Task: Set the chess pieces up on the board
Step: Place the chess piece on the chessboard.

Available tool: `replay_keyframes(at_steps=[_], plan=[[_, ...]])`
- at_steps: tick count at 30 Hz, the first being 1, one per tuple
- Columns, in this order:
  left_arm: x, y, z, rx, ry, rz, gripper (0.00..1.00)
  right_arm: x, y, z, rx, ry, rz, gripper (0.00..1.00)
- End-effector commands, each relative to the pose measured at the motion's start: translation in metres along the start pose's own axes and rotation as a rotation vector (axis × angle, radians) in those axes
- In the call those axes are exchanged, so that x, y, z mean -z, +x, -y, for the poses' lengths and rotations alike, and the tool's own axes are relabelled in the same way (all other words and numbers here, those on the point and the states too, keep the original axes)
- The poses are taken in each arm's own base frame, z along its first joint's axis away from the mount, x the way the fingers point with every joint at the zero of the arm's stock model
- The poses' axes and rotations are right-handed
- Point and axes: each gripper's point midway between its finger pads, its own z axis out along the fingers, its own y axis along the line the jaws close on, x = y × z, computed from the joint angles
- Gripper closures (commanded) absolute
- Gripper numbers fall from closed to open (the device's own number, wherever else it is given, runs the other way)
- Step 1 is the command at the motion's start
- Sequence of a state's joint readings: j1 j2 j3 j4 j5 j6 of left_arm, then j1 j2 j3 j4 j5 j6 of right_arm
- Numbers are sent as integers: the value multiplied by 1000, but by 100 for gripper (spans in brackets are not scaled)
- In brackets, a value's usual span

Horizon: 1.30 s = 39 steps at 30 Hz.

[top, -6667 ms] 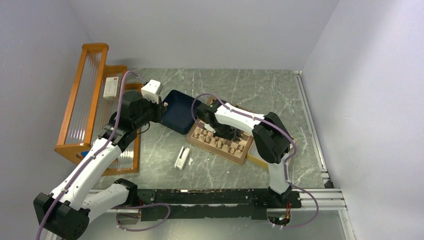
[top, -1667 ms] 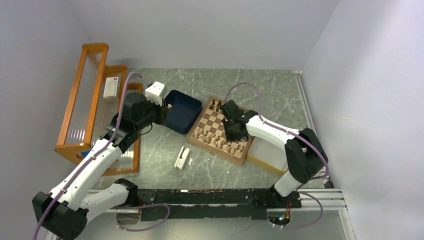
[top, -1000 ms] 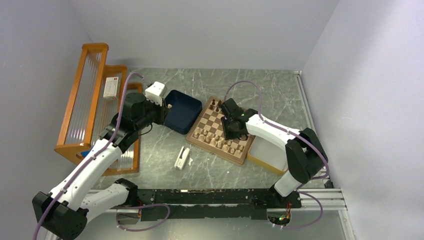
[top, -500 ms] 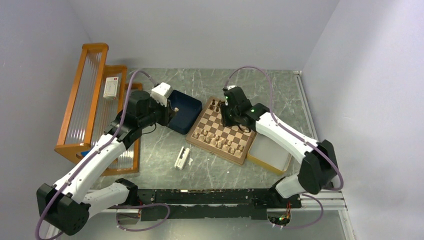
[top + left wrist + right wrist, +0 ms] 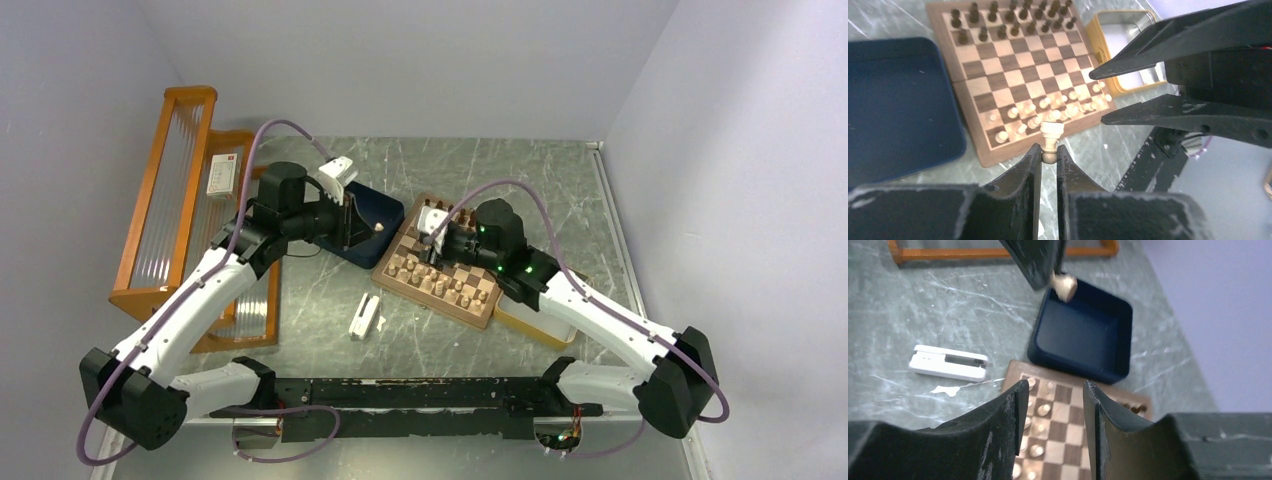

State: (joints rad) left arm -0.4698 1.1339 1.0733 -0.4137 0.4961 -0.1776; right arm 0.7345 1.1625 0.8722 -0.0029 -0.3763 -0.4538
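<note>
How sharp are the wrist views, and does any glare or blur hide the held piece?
Left wrist view: the pale piece in the left gripper is fairly sharp, the gripper's fingers soft, the board readable, no glare. Right wrist view: softer overall, the same piece blurred near the top edge. Top view: even light, pieces too small to tell apart.

You are moving your left gripper (image 5: 1049, 151) over the blue tray (image 5: 893, 100), pinching a pale chess piece (image 5: 1051, 133). You are swinging your right gripper (image 5: 1052, 390) round over the board (image 5: 1013, 75) to face it, jaws spreading apart.
</note>
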Motion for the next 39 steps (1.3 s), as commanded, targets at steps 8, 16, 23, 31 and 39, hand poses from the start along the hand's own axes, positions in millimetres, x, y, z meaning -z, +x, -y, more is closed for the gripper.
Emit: replay_keyframes(at_steps=[8,16,23,31,39], plan=[[-2,18,40,106,235,-129,95,-18,-47,-19,559,-107,98,50],[-2,19,50,126,307,-148,95,-29,-46,-31,652,-153,55,52],[-3,19,49,125,307,-158,95,-29,-31,-33,672,-145,-7,68],[-11,3,45,137,281,-114,93,-29,-23,-37,521,-86,23,95],[-13,-9,41,144,243,-34,80,-30,-40,-39,281,-4,162,100]])
